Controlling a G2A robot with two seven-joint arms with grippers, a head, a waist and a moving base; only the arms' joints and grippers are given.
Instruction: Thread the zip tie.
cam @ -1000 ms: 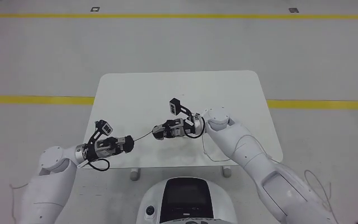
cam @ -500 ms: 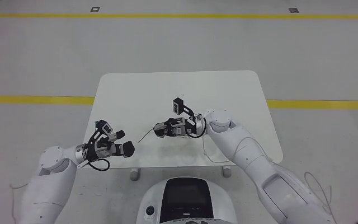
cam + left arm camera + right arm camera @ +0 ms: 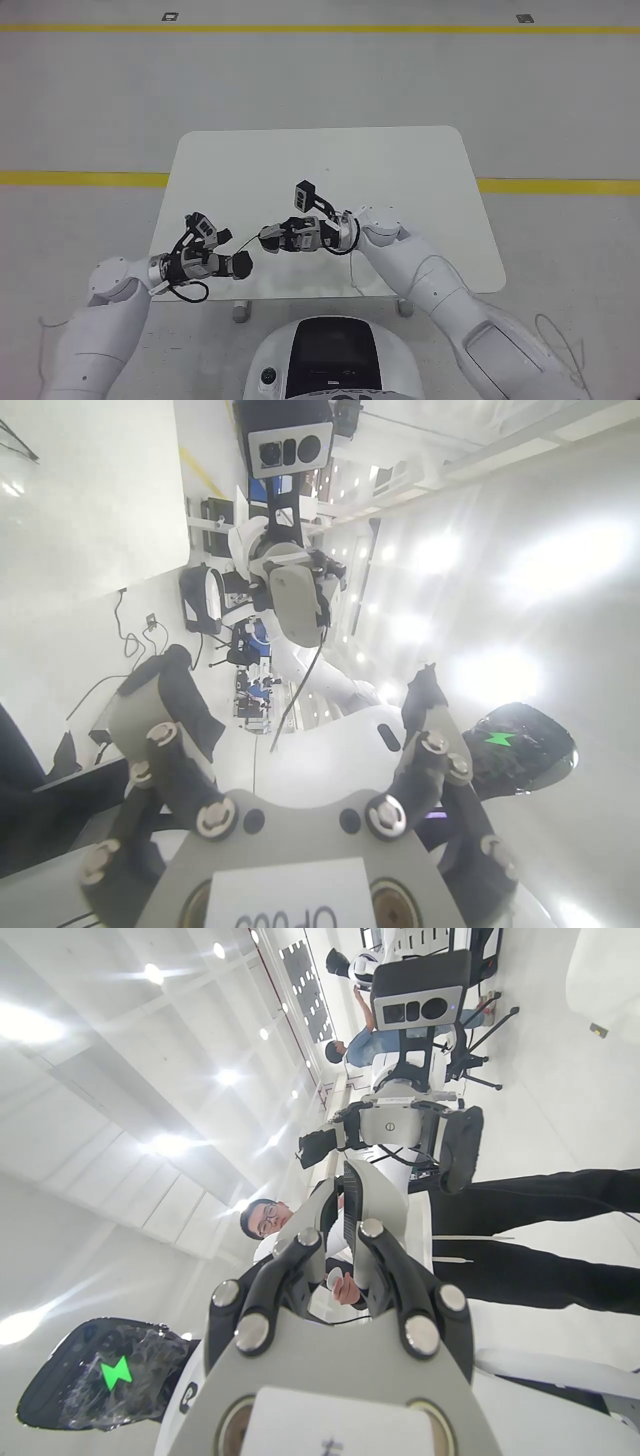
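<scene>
Top view: left tool [image 3: 232, 251] has let go of the zip tie [image 3: 300, 685].
It is spread apart; right tool [image 3: 266, 238] alone clamps the tie, unthreaded.

Label [image 3: 292, 892] on left gripper [image 3: 300, 665] cut off; only partly legible.

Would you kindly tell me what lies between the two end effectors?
The zip tie: in the left wrist view it juts from the shut right end effector toward the open left end effector, its tip free.
</scene>
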